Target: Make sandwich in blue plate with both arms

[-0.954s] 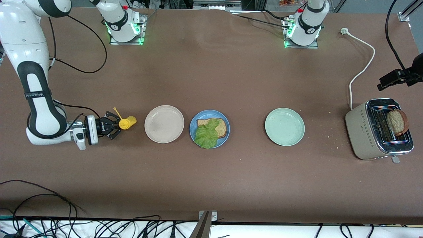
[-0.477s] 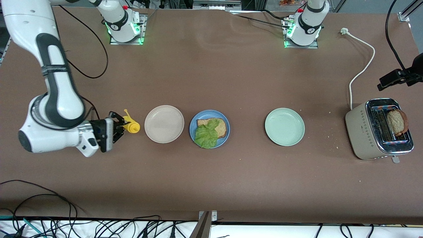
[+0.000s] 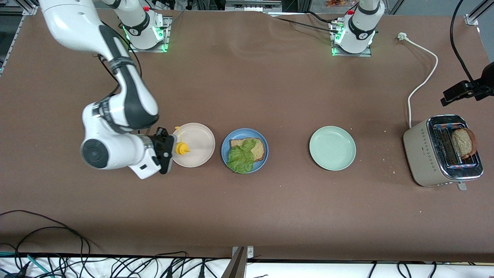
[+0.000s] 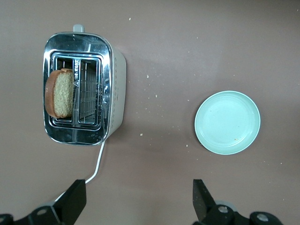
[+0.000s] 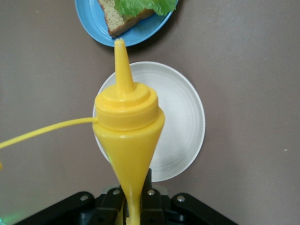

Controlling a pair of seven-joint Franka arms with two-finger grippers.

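Observation:
The blue plate [image 3: 225, 148] sits mid-table and holds one brown bread slice [image 3: 257, 146] with a green lettuce leaf [image 3: 241, 158] on it. They also show in the right wrist view: the blue plate [image 5: 93, 21], the bread slice [image 5: 117, 18] and the lettuce leaf [image 5: 145, 5]. My right gripper [image 3: 170, 148] is shut on a yellow squeeze bottle [image 3: 181, 148] over the beige plate's rim, nozzle toward the blue plate. In its wrist view the right gripper [image 5: 136, 201] clamps the bottle [image 5: 129, 126]. My left gripper [image 4: 139, 201] is open and empty, high above the table between toaster and green plate.
A beige plate [image 3: 197, 143] lies beside the blue plate toward the right arm's end. A pale green plate [image 3: 332, 148] lies toward the left arm's end. A toaster [image 3: 424, 150] there holds another bread slice [image 3: 464, 142]; its white cord [image 3: 422, 83] runs toward the bases.
My right arm has swung toward the plates with the yellow bottle, from the table's right-arm end to over the beige plate's rim. Plates and food have not moved.

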